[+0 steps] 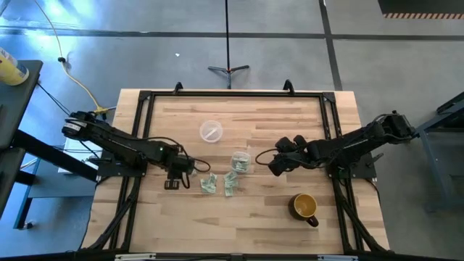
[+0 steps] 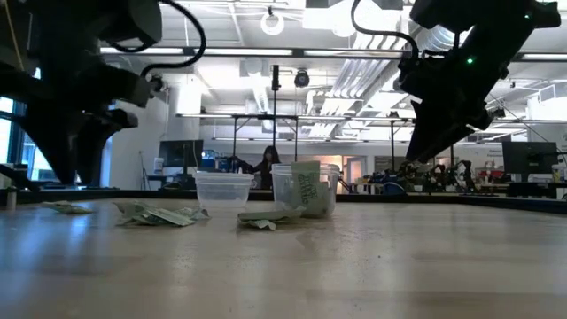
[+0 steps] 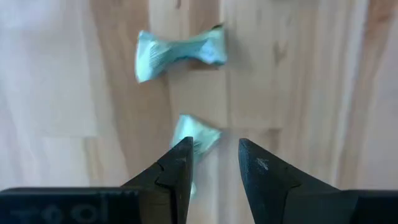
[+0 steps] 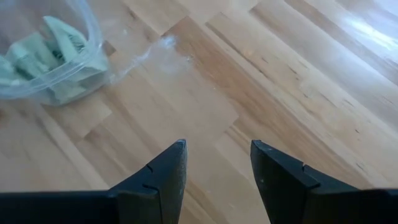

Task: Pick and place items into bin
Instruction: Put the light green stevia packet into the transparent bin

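Left arm reaching in from the left edge toward the table's middle, left gripper (image 3: 211,168) low over the wood, fingers parted, nothing between. Right arm stretched in from the right edge, right gripper (image 4: 214,168) raised near centre, fingers spread and bare.

A clear round tub sits on the wooden table (image 1: 254,225), toward the far edge. A mustard-yellow mug (image 1: 304,206) with a handle stands near the right front. A black tripod stand (image 1: 228,69) is on the floor beyond. In the low view, a person (image 2: 266,166), possibly seated, shows in the background.
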